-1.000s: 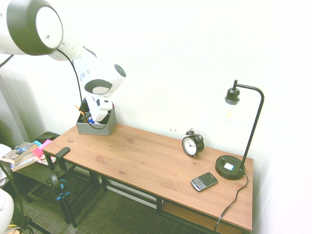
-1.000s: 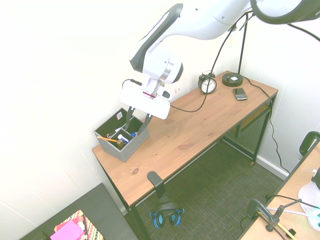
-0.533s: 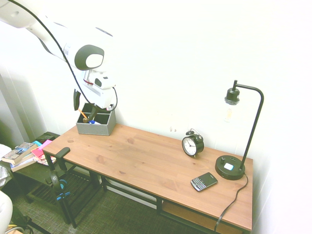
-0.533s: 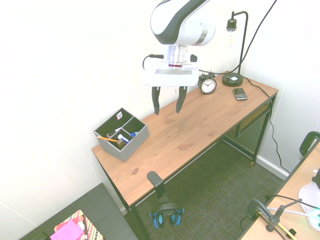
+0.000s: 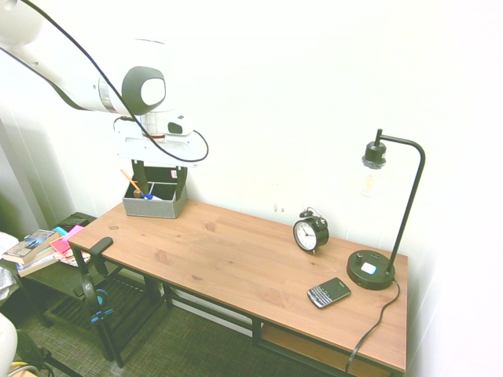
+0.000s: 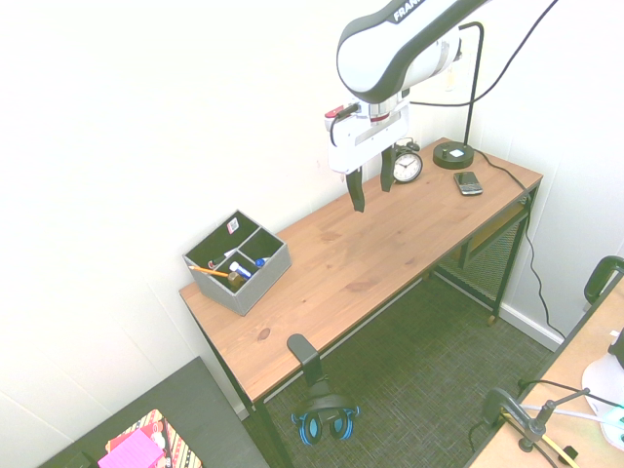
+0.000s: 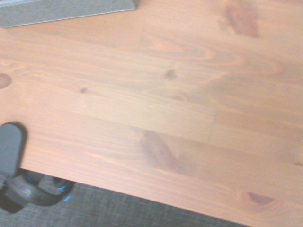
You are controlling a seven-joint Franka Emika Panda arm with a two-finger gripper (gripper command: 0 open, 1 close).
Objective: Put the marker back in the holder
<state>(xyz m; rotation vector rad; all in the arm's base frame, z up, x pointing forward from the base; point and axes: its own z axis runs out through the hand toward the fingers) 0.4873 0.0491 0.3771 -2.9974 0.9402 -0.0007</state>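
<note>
The gripper [image 6: 370,188] is held above the wooden desk [image 6: 370,258], well apart from the holder [image 6: 239,263], fingers spread and nothing grasped. The marker [image 6: 247,268] is seen lying in a front compartment of the holder, beside an orange pencil [image 6: 209,273]. An alarm clock [image 5: 310,232] stands farther along the desk.

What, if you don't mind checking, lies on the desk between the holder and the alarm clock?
Nothing: in the second exterior view the stretch of wooden desk between the holder and the alarm clock is bare. Only the open gripper hangs above it.
</note>
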